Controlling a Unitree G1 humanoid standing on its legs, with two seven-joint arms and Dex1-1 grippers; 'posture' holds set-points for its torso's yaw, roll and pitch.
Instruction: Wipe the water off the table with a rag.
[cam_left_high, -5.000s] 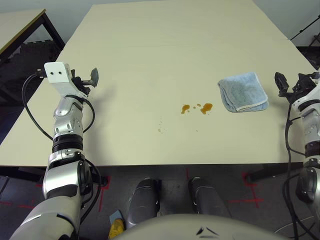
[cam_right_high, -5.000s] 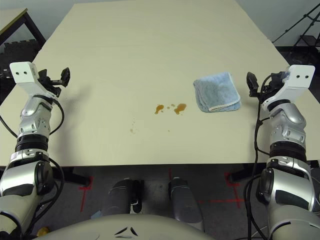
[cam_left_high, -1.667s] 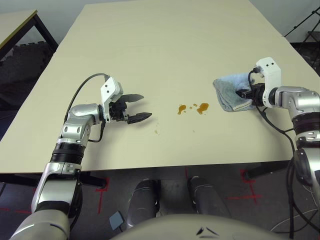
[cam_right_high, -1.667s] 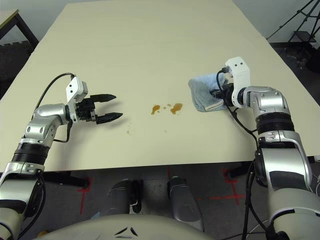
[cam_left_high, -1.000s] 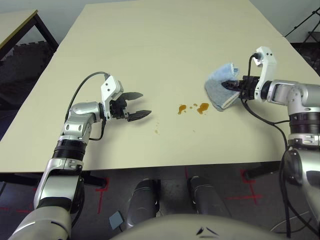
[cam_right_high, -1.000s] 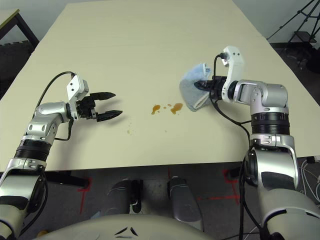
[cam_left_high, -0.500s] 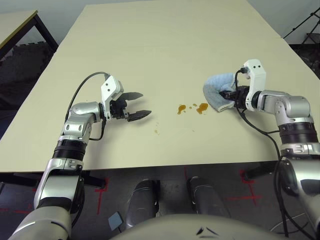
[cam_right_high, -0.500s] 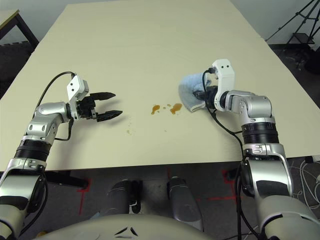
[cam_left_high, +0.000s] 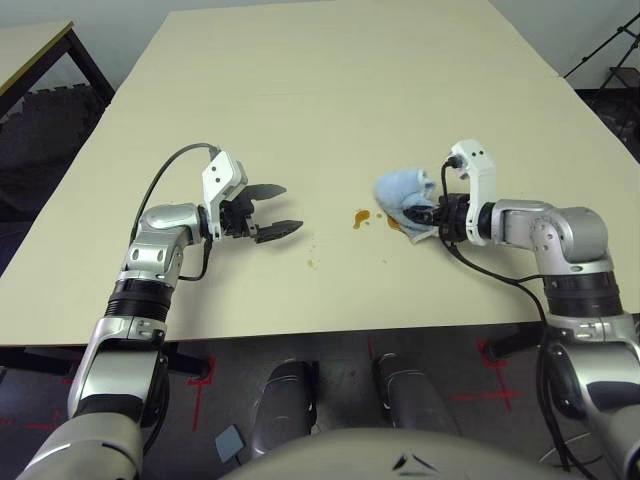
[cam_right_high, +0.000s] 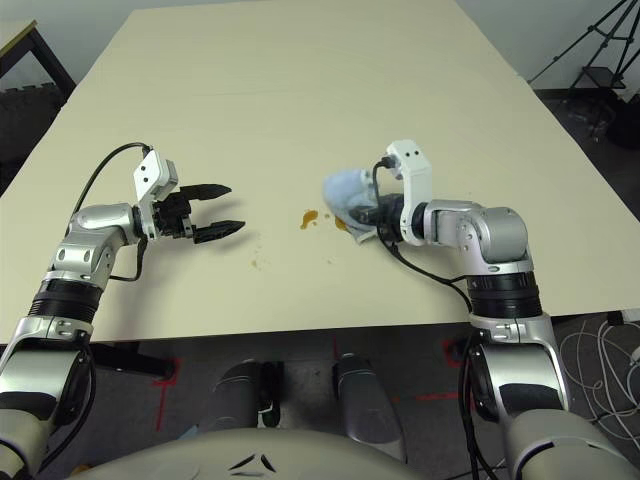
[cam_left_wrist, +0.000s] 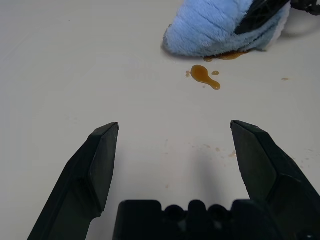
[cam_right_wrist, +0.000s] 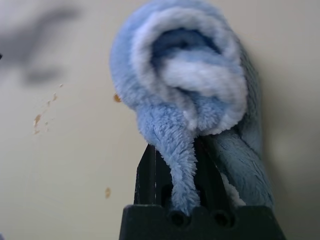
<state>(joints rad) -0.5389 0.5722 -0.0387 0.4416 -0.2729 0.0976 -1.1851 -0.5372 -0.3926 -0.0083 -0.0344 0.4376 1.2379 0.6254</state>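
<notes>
The right gripper (cam_right_wrist: 175, 170) has its two black fingers pinched tight on the rag (cam_left_high: 405, 192), a fold of blue terry squeezed between them and the rest bunched up into a rounded roll with the paler hem curling through it. The rag sits down on the table (cam_left_high: 320, 90), roughly at its middle and a bit toward the robot's right, and its lower edge lies right over part of the water (cam_left_wrist: 206, 77): in the left wrist view an amber smear peeks out from under the cloth, touching it, while one teardrop-shaped blotch with a couple of tiny dots beside it lies just clear of the rag on the bare tabletop. From the head camera that same blotch (cam_left_high: 361, 217) shows just left of the rag, and a smaller brown speck (cam_left_high: 312, 265) sits nearer the front edge, well apart from the cloth. More faint specks (cam_right_wrist: 38, 120) dot the pale surface beside the roll in the right wrist view.

Over on the left, the left gripper (cam_left_high: 277, 210) is held low over the table with its fingers (cam_left_wrist: 97, 160) spread wide apart, nothing between them, pointing toward the spill and the rag. It stands well apart from both, with bare beige tabletop in the gap. A black cable (cam_left_high: 175, 170) loops from its wrist back along the silver forearm.
</notes>
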